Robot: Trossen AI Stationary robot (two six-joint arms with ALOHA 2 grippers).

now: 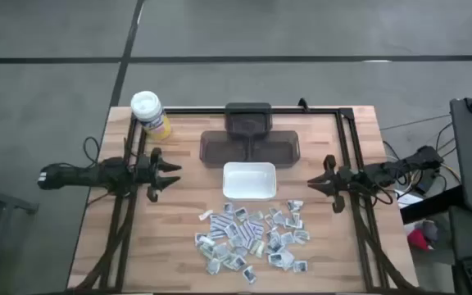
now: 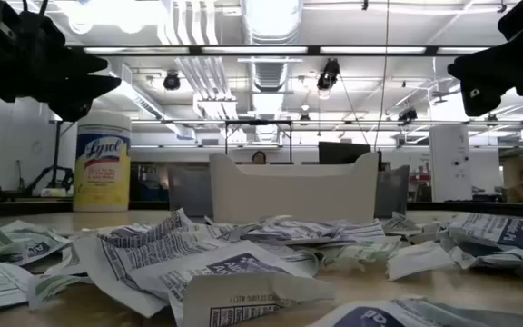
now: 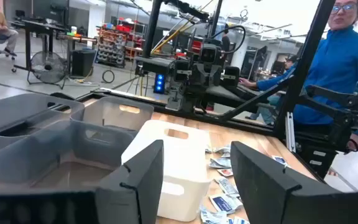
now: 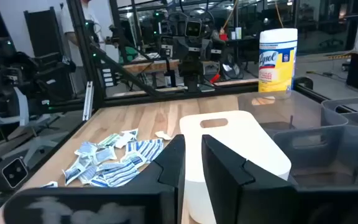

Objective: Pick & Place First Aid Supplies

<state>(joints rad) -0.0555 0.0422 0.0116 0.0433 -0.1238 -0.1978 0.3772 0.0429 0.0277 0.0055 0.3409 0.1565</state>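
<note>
Left hand (image 1: 170, 174): you have it hovering over the left side of the worktop (image 1: 179, 238), fingers about half open and holding nothing — its wrist view looks between them toward the tray.
Right hand (image 1: 316, 183): you see it at the right side of the worktop, level with the white tray, fingers drawn near together with a narrow gap between them, nothing gripped.
First aid supplies (image 1: 252, 235): you find them as a loose heap of small flat packets, white and grey with bluish print, on the near half of the worktop, just in front of the white tray and between the two arms; several overlap, and a few lie apart at the edges of the heap.
White tray (image 1: 249, 180): it sits at the middle of the worktop, just beyond the packets — from overhead you can see nothing inside it.
Grey bins (image 1: 250, 147): two dark translucent bins stand side by side right behind the white tray, with a smaller dark one at the far edge.
Yellow canister (image 1: 150, 114): it stands upright with its white lid on at the far left corner, well apart from the packets.
Background: a person in a blue top shows beyond the worktop in the left wrist view.
</note>
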